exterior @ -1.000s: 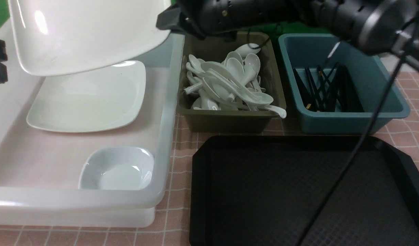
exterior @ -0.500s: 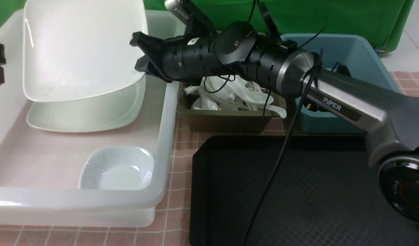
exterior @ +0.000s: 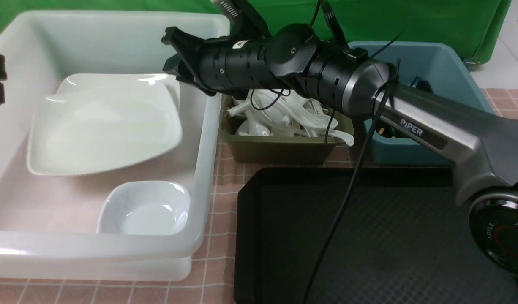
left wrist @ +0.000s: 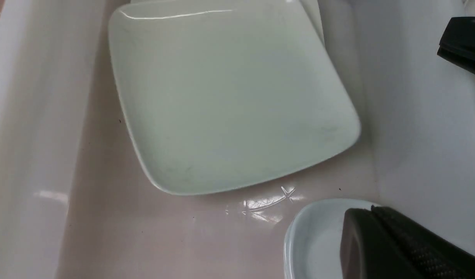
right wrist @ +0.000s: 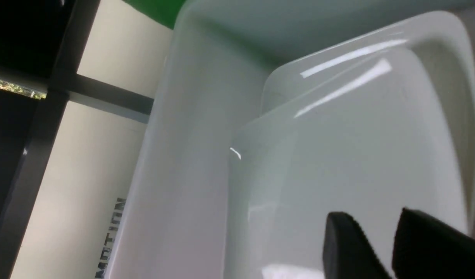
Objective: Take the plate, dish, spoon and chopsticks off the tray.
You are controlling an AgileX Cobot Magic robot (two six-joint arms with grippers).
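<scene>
The plate (exterior: 102,126), tilted up a second ago, now lies atop another in the white tub (exterior: 202,169); the right tool (exterior: 174,52) has spread. At 5 o'clock, the tray (exterior: 390,236) is bare.

Glossy white plate (exterior: 102,126) with bright highlights lies inside a smooth, translucent plastic bin (exterior: 200,139). Beside the bin, shiny white spoons (exterior: 284,118) fill an olive plastic tub (exterior: 280,150). The black tray (exterior: 369,236) looks matt, finely textured.

plate (exterior: 102,126): glossy white, lying on another plate | tray (exterior: 381,236): black, textured, flat
</scene>
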